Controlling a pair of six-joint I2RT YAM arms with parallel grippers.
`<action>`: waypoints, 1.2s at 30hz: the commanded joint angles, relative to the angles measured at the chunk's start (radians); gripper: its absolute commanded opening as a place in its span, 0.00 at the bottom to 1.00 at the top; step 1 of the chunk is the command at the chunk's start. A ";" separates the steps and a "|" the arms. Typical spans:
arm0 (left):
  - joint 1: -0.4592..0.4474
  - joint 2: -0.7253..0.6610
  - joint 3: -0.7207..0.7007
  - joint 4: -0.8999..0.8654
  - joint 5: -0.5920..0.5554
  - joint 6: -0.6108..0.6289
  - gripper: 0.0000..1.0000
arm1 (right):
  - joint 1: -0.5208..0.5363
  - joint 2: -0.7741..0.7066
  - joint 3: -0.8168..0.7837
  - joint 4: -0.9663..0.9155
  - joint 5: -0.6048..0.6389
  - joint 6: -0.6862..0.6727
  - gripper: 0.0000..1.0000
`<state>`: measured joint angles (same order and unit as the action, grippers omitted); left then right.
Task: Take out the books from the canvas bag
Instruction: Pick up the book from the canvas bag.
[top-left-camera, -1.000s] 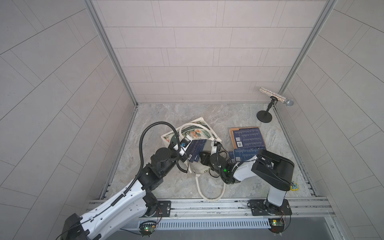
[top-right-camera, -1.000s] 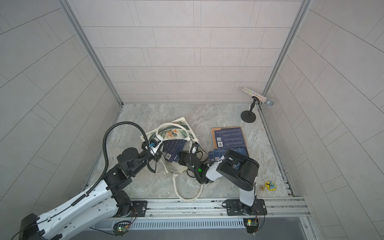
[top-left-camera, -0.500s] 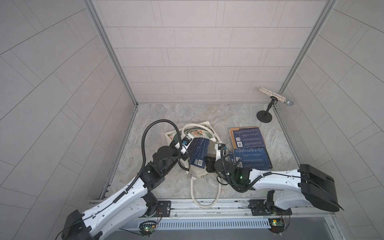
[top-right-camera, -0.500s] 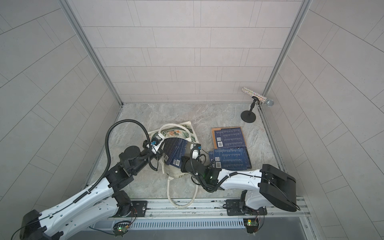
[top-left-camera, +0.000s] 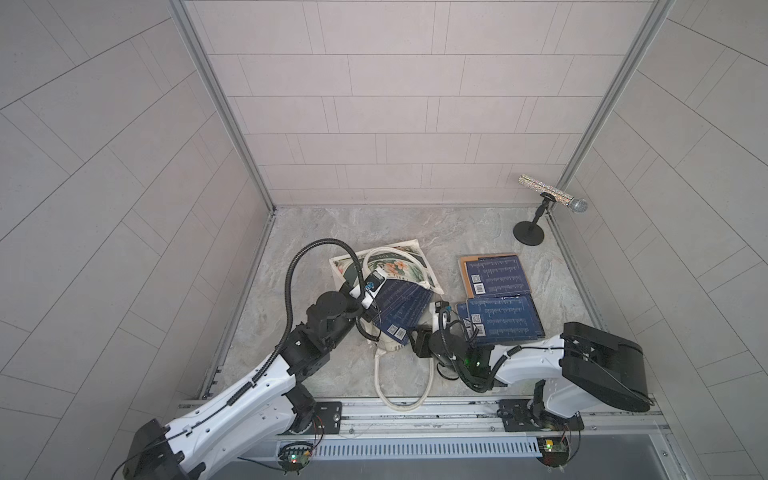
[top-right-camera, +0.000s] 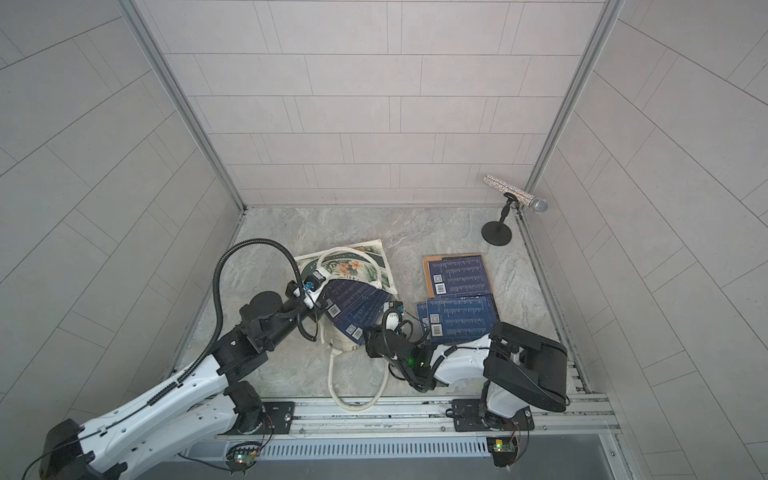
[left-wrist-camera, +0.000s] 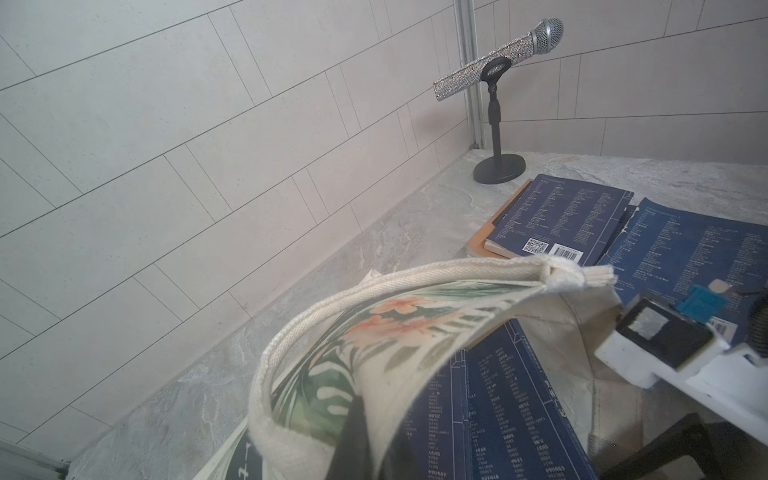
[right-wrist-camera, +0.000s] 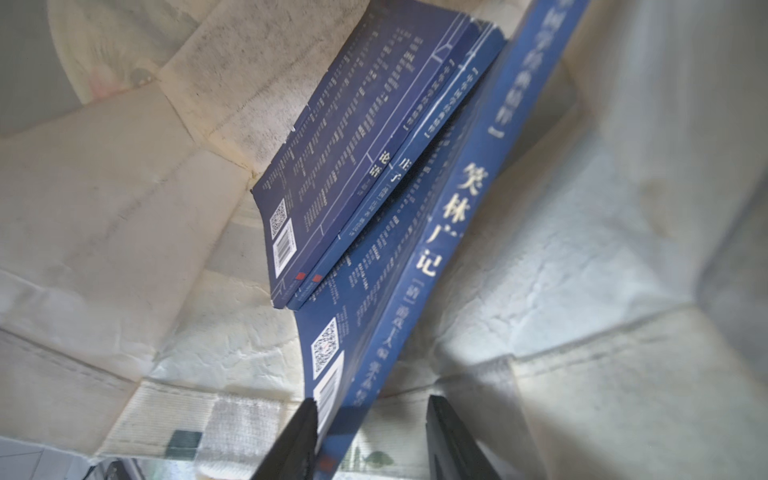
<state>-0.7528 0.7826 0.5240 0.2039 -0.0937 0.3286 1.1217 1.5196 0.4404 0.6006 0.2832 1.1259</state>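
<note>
The cream, leaf-printed canvas bag (top-left-camera: 409, 259) lies mid-floor, its mouth facing near-right. Three navy books (top-left-camera: 401, 309) fan out of the mouth. The left gripper (top-left-camera: 368, 296) pinches the bag's raised rim. The right gripper (right-wrist-camera: 370, 440) has its fingers (right-wrist-camera: 297, 436) spread around one book's corner. Two book stacks (top-left-camera: 496, 276) lie to the right, with bare floor (top-left-camera: 316, 232) to the left.

Enclosure is bounded on three sides by walls (top-left-camera: 374, 104) clad in pale grey rectangular tiles, joined by aluminium corner posts (top-left-camera: 224, 104). The surface (top-left-camera: 374, 232) is finished in grey marbled stone. Light is even and diffuse; shadows are faint. A glittery microphone (top-left-camera: 534, 185) is clipped on a black stand (top-left-camera: 528, 237) in the far right corner.
</note>
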 joint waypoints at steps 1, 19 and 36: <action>0.006 -0.013 0.048 0.080 0.006 -0.013 0.00 | -0.019 0.045 -0.005 0.096 0.001 0.053 0.51; 0.005 -0.013 0.042 0.092 0.017 -0.026 0.00 | -0.077 0.190 0.134 0.056 0.023 -0.003 0.19; 0.059 0.173 0.148 -0.009 -0.148 -0.133 0.00 | -0.117 -0.029 0.341 -0.480 -0.188 -0.268 0.00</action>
<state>-0.7006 0.9539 0.6395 0.2001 -0.2249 0.2268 0.9886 1.5631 0.7860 0.2226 0.1375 0.9154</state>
